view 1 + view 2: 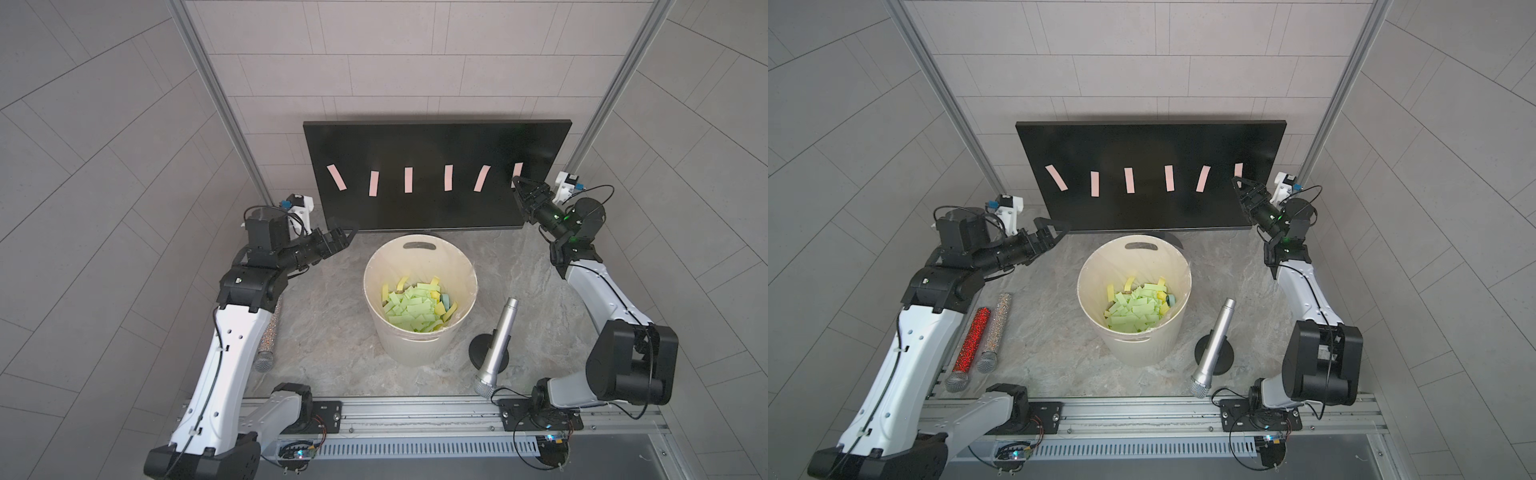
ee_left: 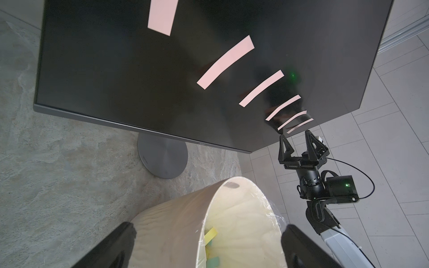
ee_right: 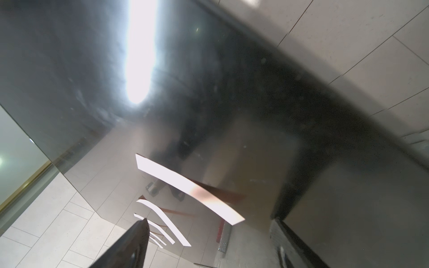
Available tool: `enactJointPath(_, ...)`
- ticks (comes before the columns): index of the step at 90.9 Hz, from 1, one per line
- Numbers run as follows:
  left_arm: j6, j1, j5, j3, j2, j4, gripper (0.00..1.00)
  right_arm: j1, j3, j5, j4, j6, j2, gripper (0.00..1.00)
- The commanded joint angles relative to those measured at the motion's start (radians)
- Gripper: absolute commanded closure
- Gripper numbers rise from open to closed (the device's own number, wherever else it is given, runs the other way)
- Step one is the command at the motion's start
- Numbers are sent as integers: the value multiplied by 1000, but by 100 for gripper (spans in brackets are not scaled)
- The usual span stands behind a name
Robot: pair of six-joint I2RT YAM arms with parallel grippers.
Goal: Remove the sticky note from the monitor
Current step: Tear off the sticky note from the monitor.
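The rightmost sticky note (image 1: 517, 169) sits on the monitor (image 1: 436, 145), long axis near upright, last of six pink strips; the right gripper (image 2: 294, 134), jaws apart, is at its lower end; the left gripper (image 1: 348, 232) gapes wide beside the bucket (image 1: 415, 349).

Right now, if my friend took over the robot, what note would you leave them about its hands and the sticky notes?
Left gripper: open, empty, near the monitor bottom corner.
Right gripper: open, jaws either side of the end sticky note, not pinched yet.
Six pink notes sit on the screen; the bucket stands in front.
Done: the reach only; that note is not peeled.
Left: pinch and peel it, then probably bin it.
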Motion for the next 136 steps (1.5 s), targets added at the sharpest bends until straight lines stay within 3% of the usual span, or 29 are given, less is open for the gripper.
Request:
enactJointPath(1,-6,-4,17,27,-4,19,0,4,32,-5,81,46,23,19)
enactJointPath(51,-12,-4,22,21,-9,26,0,8,53,-3,154,118,30,29)
enactJointPath(80,-13,-5,19,15,-20,25,0,6,30,30,130,119,16,43)
enactJointPath(118,-14,-5,17,16,-30,22,0,5,36,35,89,113,3,76)
enactJointPath(136,-15,-5,13,14,-35,19,0,3,30,32,62,99,-13,100)
